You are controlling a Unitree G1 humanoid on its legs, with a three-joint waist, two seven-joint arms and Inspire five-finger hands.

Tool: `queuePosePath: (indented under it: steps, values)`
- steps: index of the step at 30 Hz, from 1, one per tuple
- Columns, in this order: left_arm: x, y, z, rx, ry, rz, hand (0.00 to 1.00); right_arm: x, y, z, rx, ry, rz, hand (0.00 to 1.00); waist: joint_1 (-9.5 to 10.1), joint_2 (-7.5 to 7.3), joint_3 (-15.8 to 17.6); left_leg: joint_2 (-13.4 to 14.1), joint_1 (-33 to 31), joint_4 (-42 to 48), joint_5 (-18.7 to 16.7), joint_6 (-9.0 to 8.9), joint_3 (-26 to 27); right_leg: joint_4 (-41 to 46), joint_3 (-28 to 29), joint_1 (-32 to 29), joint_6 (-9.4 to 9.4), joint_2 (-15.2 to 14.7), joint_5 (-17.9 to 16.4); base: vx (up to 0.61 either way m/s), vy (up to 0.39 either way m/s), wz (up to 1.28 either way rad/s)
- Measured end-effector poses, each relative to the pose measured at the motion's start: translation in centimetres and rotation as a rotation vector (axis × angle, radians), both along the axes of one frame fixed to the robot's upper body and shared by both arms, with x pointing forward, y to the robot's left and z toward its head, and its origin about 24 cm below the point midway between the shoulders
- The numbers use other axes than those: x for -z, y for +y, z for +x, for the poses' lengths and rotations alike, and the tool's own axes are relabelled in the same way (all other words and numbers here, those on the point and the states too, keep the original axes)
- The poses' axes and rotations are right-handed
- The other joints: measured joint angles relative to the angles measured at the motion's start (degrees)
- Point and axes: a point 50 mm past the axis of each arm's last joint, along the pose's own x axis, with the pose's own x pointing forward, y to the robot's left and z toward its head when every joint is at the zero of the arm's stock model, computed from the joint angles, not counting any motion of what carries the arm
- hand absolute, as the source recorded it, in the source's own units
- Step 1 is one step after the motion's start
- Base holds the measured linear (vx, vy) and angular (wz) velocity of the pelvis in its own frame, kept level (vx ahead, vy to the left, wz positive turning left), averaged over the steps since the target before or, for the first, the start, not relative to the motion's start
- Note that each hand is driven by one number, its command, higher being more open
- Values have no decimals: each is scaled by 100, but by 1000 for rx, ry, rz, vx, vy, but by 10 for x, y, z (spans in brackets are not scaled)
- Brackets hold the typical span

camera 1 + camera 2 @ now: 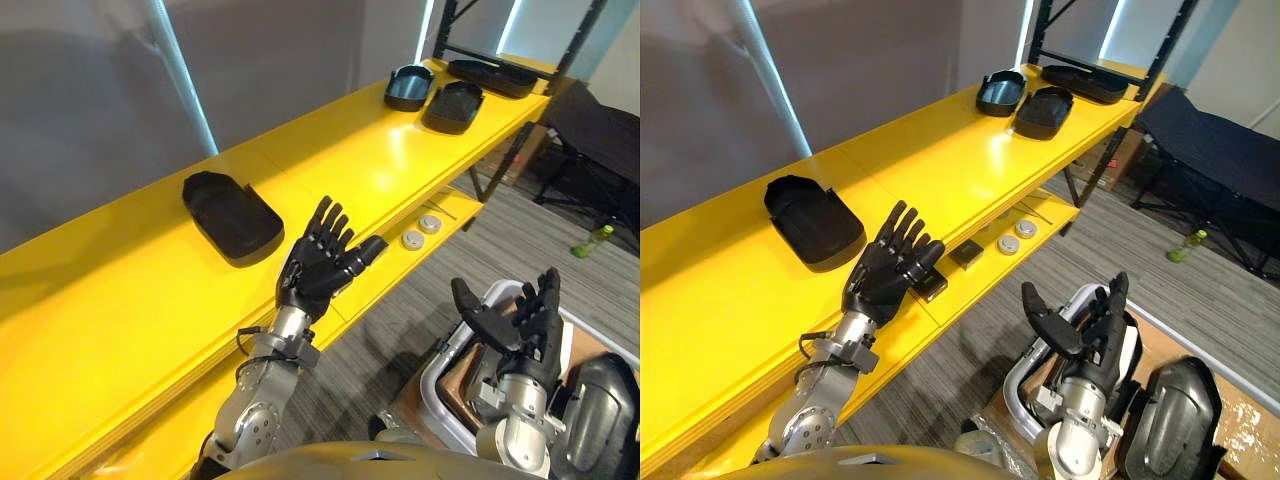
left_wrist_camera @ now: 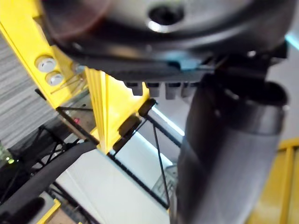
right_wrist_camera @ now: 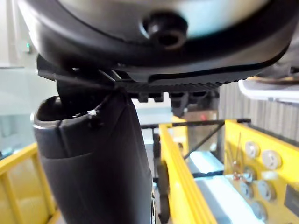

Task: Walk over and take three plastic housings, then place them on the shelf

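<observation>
Near left robot hand [image 1: 318, 262], black housing [image 1: 232, 215]

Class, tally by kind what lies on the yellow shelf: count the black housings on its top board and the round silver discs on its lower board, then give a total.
Black housings: 4
Round silver discs: 6
Total: 10

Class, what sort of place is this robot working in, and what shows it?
Likely a workshop or parts store: a long yellow shelf on a black metal rack, holding black plastic housings.
</observation>
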Motion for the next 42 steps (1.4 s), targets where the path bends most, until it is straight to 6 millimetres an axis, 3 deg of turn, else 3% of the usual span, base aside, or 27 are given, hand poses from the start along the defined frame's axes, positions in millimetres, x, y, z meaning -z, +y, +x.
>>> queuePosePath:
  steps: [2,4,7,8,9,11,16,19,20,21,23,24,26,27,28,29,30,31,32,33,34,35,36,37,38,40,42]
  values:
    - [6,14,-6,-57,31,-13,100,-6,6,10,-77,-35,-14,100,200,51,24,30,-279,715,-273,-22,-917,199,324,-169,-70,178,-94,-42,24,-81]
    - [10,25,-14,-105,53,-9,100,-10,12,18,-154,-61,-26,100,318,109,62,13,-379,1099,-467,-62,-1385,403,586,-352,-110,302,-165,-85,90,-90]
    - [5,31,-16,-150,11,-14,100,-16,12,25,-240,-85,-64,100,387,207,93,-34,-587,952,-941,-89,-1477,653,731,-873,-57,303,-130,-118,148,-42]
    - [1,30,-13,-156,-18,-21,100,-19,12,30,-259,-105,-61,100,394,258,127,-72,-689,829,-1075,-316,-1482,749,748,-1092,6,283,-90,-184,212,-15]
    - [-5,31,-8,-173,-55,-27,100,-21,15,37,-285,-130,-22,100,403,40,315,-326,-840,856,-992,-213,-1435,829,815,-1278,68,78,-47,-195,196,-4]
    - [-9,31,-5,-185,-79,-46,100,-19,18,35,-302,-126,20,100,403,-42,454,-463,-990,1069,-1027,-152,-1467,854,816,-1305,114,-61,-1,-143,126,10]
    - [-15,27,-5,-182,-123,-96,100,-3,25,18,-309,-59,99,100,489,85,640,-589,-1293,2058,-1396,-34,-1590,1067,832,-1292,399,-143,108,-95,190,-2]
    - [-15,22,-7,-145,-133,-104,100,5,31,8,-344,-30,138,100,596,50,776,-542,-1171,2224,-1494,181,-1208,565,642,-1056,361,-282,674,-163,171,-62]
    - [-14,21,-8,-141,-127,-96,100,7,37,9,-378,-37,156,100,621,46,809,-494,-1129,2111,-1418,294,-1016,236,328,-943,132,-346,965,-227,42,-77]
    - [-12,21,-7,-137,-125,-77,100,11,47,13,-434,-50,212,100,655,17,806,-442,-1113,1879,-1234,368,-789,491,-168,-1085,54,-420,903,-325,48,-82]
    - [-10,16,-3,-86,-128,-58,100,18,65,23,-525,-51,285,100,658,-13,788,-376,-1087,1298,-746,363,-581,1581,-710,-1343,-69,-479,335,-258,18,-60]
    - [-11,12,-1,-16,-142,-45,100,25,80,33,-588,-31,307,100,671,-15,768,-320,-1020,691,-243,336,-509,2679,-1093,-1441,-304,-662,-137,-189,-14,-25]
    - [-12,5,3,66,-167,-32,100,37,95,43,-636,19,312,100,684,36,759,-301,-1026,154,258,276,-513,3919,-1426,-1362,-562,-1140,-338,-164,-97,-8]
    - [-13,4,4,88,-173,-30,100,41,100,46,-645,40,310,100,703,32,756,-297,-1043,38,386,251,-509,4170,-1457,-1265,-575,-1313,-344,-165,-214,-5]
    - [-13,1,5,127,-184,-27,100,49,107,50,-650,82,305,100,727,26,752,-275,-1103,-86,581,155,-508,4331,-1462,-945,-579,-1589,-267,-191,-301,-15]
    - [-13,0,5,162,-193,-16,100,50,111,54,-653,89,302,100,759,-12,713,-284,-1272,-86,711,21,-521,3906,-1412,-653,-361,-1652,96,-273,-371,-22]
    - [-11,-2,5,184,-185,-11,100,50,112,55,-649,93,302,100,794,12,716,-226,-1356,-131,759,4,-569,3725,-1454,-651,-273,-1496,-77,-241,-321,-42]
    - [-3,-10,3,251,-148,-8,100,55,103,53,-612,118,282,100,867,236,608,-206,-1393,-190,739,-40,-860,3217,-1455,-596,-207,-1301,-177,-126,-227,-75]
    - [3,-18,-3,326,-132,-11,100,58,95,52,-573,137,269,100,874,416,495,15,-1312,-346,860,-81,-737,2680,-1510,-341,-319,-1169,-551,-40,-155,-86]
    - [3,-19,-5,351,-140,-8,100,58,94,52,-562,136,269,100,861,319,500,27,-1319,-307,887,-108,-649,2654,-1561,-322,-364,-1269,-758,-82,-207,-106]
    - [5,-19,-5,379,-147,-5,100,57,94,54,-554,133,267,100,846,59,537,47,-1364,-106,884,-111,-401,2235,-1664,-171,83,-1420,-1108,-208,-306,-105]
    - [6,-23,-4,397,-143,-5,100,58,92,54,-558,141,249,100,835,-20,548,227,-1433,76,856,-198,-287,1716,-1874,-22,524,-1246,-1345,-224,-327,-114]
    - [7,-25,-5,404,-138,-10,100,58,90,54,-564,146,229,100,830,34,556,356,-1427,95,840,-314,-265,1488,-1904,48,514,-1104,-1407,-222,-297,-94]
    - [11,-35,-8,438,-114,-27,100,61,79,53,-569,165,188,100,664,251,603,653,-1393,25,917,-406,-352,1255,-1890,129,347,-796,-1286,-207,-188,-65]
    - [14,-43,-13,477,-96,-34,100,66,67,46,-545,198,168,100,552,318,588,708,-1261,-142,1031,-389,-389,1272,-1802,96,291,-702,-1280,-241,-150,-59]
    - [17,-61,-27,567,-73,-56,100,75,40,32,-479,257,137,100,452,338,587,622,-995,-301,1080,-433,-536,1357,-1543,2,163,-702,-1358,-149,-46,-60]
    - [16,-70,-33,623,-80,-67,100,79,17,23,-400,285,143,100,360,348,584,221,-851,-159,627,-566,-815,1189,-1316,-73,109,-752,-1241,-94,31,-73]
